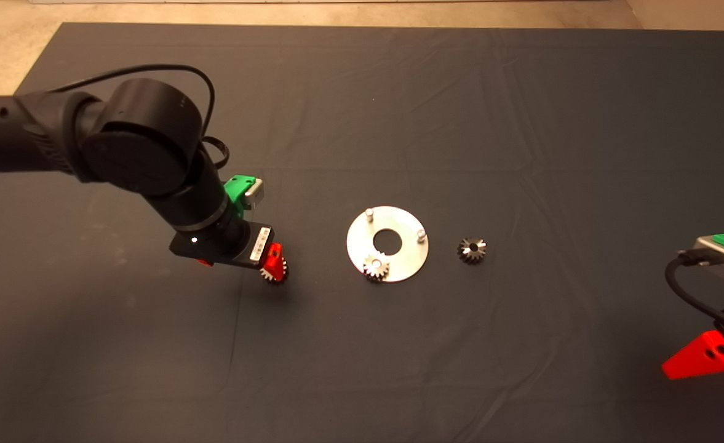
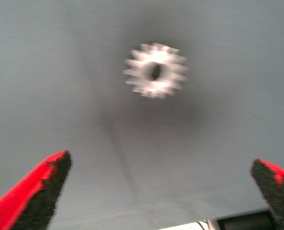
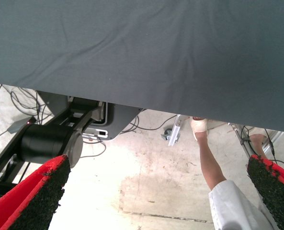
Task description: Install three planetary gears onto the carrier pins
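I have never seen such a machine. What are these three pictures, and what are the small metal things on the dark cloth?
This is a robot with two black arms, seen by three cameras at one moment.

The head view looks down at the dark mat. The left tool is low over a bright gear that lies on the mat. The left wrist view, taken from that arm, shows the gear between its two open red fingers; nothing is held.

In the middle lies a round silver plate with three upright pins. One bright gear already sits on a pin; two pins are bare. A darker gear lies on the mat beside the plate.

The right tool waits at the edge, open. Its wrist view shows the floor and a person's leg.
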